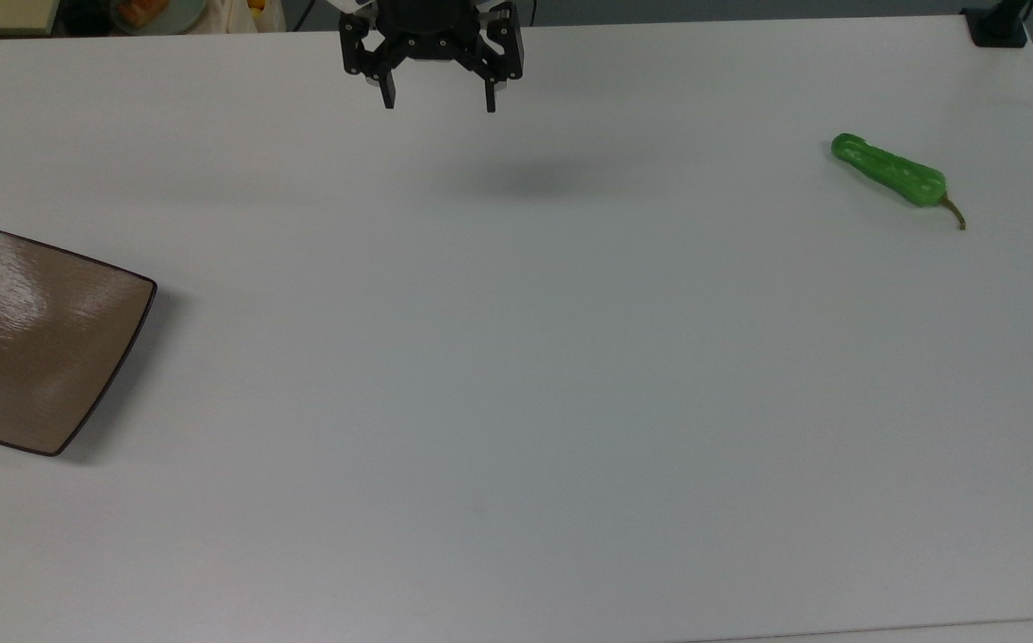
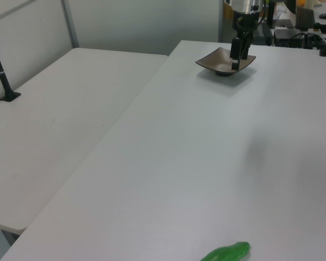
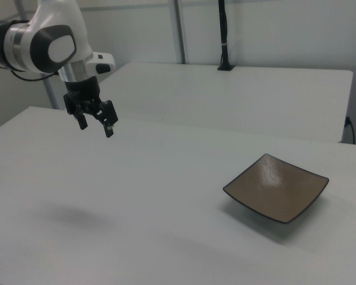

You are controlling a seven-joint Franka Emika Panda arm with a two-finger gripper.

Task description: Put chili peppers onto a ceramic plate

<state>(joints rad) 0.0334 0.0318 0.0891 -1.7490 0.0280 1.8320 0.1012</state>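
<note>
Item one: the chili pepper [image 1: 893, 170], single, bright green and glossy, with a thin olive-brown stem. We find it lying flat on the white worktop [image 1: 516, 402] near the top view's right edge, toward the far right corner, stem pointing to that edge. In the left view its blunt tip [image 2: 228, 253] shows at the near edge of the worktop.

Item two: the ceramic plate [image 1: 34, 344], square, brown-taupe, dark-rimmed, with nothing on it. We place it against the top view's left edge, about midway along it, well apart from the pepper; the whole width of the worktop lies between them.

Item three: the gripper [image 1: 440, 100], black, two-fingered. We see it hanging in the air above the far edge of the worktop in the top view, fingers spread wide, nothing between them.
</note>
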